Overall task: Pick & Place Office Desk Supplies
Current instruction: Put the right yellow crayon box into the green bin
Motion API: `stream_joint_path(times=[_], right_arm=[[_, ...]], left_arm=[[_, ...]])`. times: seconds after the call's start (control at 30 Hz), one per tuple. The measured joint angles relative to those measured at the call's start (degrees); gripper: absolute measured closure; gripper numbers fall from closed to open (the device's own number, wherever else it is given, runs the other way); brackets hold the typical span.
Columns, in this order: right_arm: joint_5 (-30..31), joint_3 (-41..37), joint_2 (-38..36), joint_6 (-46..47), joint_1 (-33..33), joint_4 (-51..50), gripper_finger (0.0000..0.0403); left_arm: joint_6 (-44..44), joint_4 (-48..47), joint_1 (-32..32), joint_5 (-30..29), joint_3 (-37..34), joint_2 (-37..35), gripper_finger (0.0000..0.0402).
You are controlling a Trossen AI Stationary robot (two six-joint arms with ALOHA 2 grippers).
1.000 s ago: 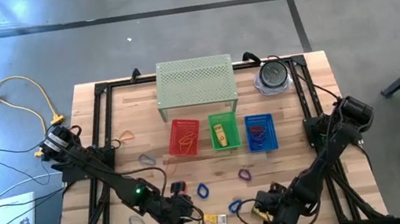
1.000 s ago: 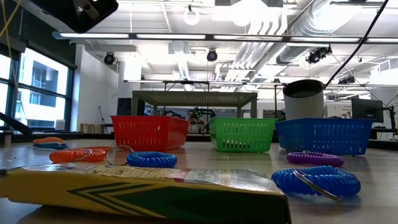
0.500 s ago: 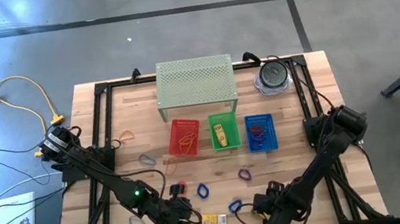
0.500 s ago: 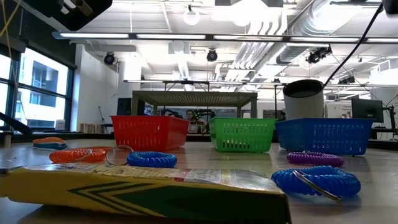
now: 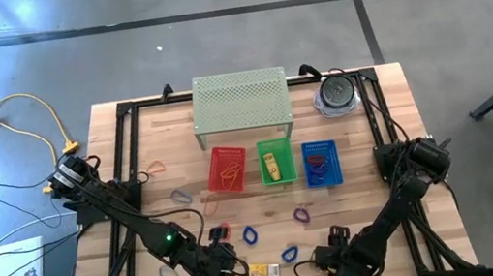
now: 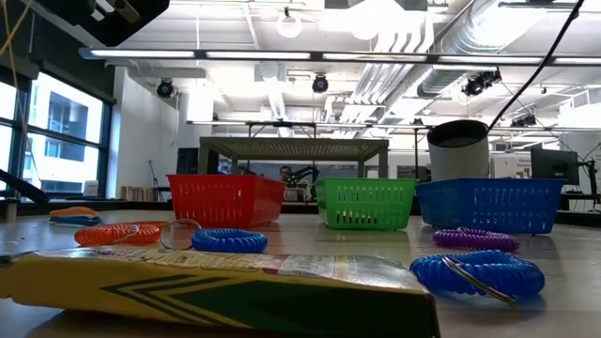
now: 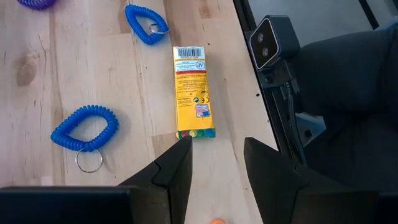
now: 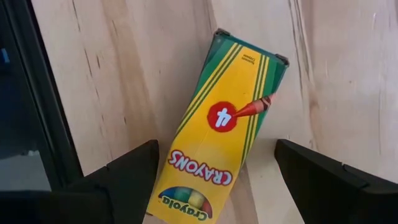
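- The right gripper (image 8: 214, 186) is hanging low at the near edge of the table (image 5: 393, 136), with its fingers spread wide apart and holding nothing.
- A yellow crayon box (image 8: 221, 124) is lying flat on the wood, right between those fingers.
- The box is lying slanted, so its long side is not lining up straight with the fingers.
- The left gripper (image 7: 217, 168) is also open, pointing at another yellow box (image 7: 194, 91), and is empty.
- The green basket (image 5: 277, 163) is sitting well apart from both.
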Motion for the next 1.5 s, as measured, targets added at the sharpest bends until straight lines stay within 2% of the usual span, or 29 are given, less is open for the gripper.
stream_joint_path(times=[0.17,0.33,0.47,0.73,0.93,1.13,1.27,1.5], right_arm=[[-1.49,-0.07,0.07,-0.19,0.57,0.02,0.0092],[-2.03,-0.13,0.13,0.01,0.07,-0.26,0.0120],[-2.12,-0.15,0.17,0.00,0.07,-1.06,0.0162],[-3.07,-0.21,0.11,-0.05,0.07,-1.77,0.0277],[-4.02,-0.17,0.11,-1.37,0.13,-1.25,0.0280],[-4.02,-0.22,-0.11,-1.53,0.15,-1.02,0.0255],[-4.03,-0.22,-1.03,-1.51,0.15,-0.89,0.0276],[-4.55,-0.61,-4.82,-1.00,0.31,-1.42,0.0309]], left_arm=[[0.00,-0.01,0.00,0.01,0.00,0.00,0.0262],[0.00,-0.04,-0.37,0.02,0.00,0.00,0.0262],[0.00,-0.08,-0.59,0.04,0.00,0.01,0.0262],[0.01,-0.11,-0.63,-1.48,0.00,0.02,0.0262],[0.25,-0.13,-0.48,-5.33,0.00,0.02,0.0262],[1.33,-0.13,-0.48,-10.02,0.00,0.02,0.0262],[1.98,-0.15,-0.48,-12.53,0.00,0.02,0.0262],[3.04,-0.15,-0.50,-12.57,0.00,0.02,0.0262]])
